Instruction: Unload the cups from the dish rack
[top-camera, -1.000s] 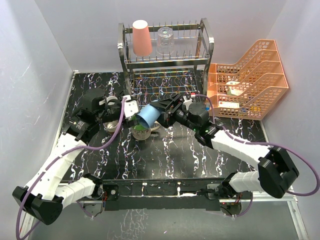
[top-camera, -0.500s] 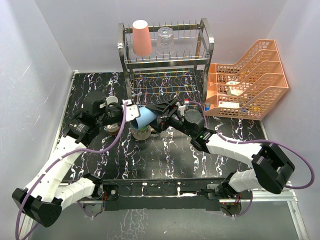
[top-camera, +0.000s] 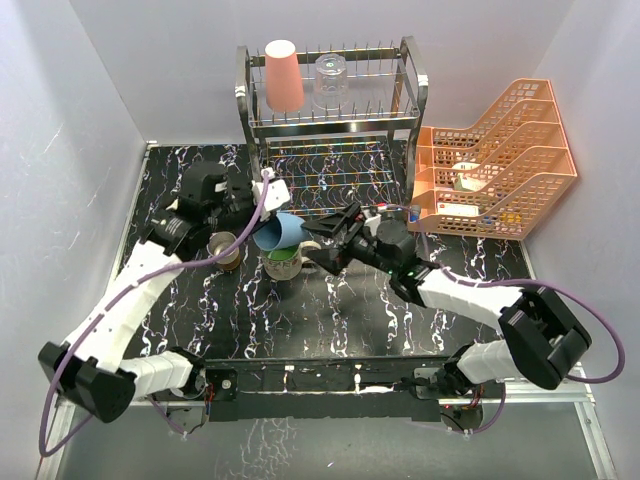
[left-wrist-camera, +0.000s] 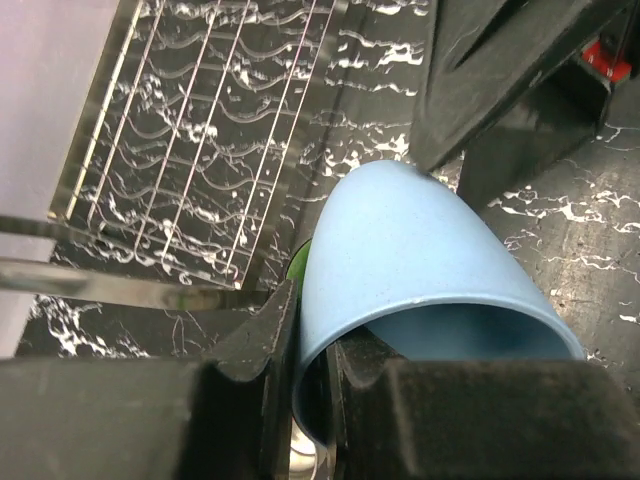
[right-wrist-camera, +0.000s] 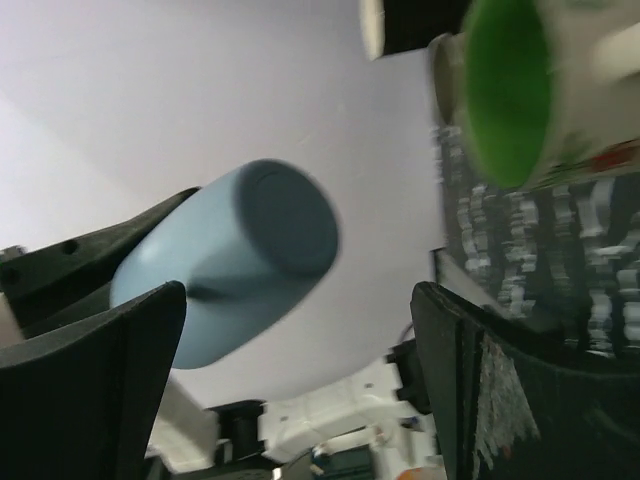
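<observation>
The light-blue tumbler (top-camera: 279, 232) hangs tilted above the table, and my left gripper (top-camera: 264, 205) is shut on its rim wall, one finger inside and one outside (left-wrist-camera: 312, 385). In the left wrist view the tumbler (left-wrist-camera: 420, 260) fills the middle. My right gripper (top-camera: 328, 241) stands open just right of it, its jaws wide apart (right-wrist-camera: 300, 400), with the tumbler's base (right-wrist-camera: 240, 250) beyond them and untouched. A cream mug with green inside (top-camera: 283, 263) stands below the tumbler. The salmon-pink tumbler (top-camera: 283, 76) and the clear glass (top-camera: 331, 82) sit upside down on the dish rack's (top-camera: 400, 118) top tier.
A brownish metallic cup (top-camera: 222, 246) stands on the black marbled table (top-camera: 330, 320) left of the mug. Orange lattice trays (top-camera: 500, 165) sit at the right, beside the rack. Grey walls close in on both sides.
My right gripper let go of the light-blue tumbler and opened wide. My left gripper shut on the tumbler's rim and now carries it, slightly further left and back.
</observation>
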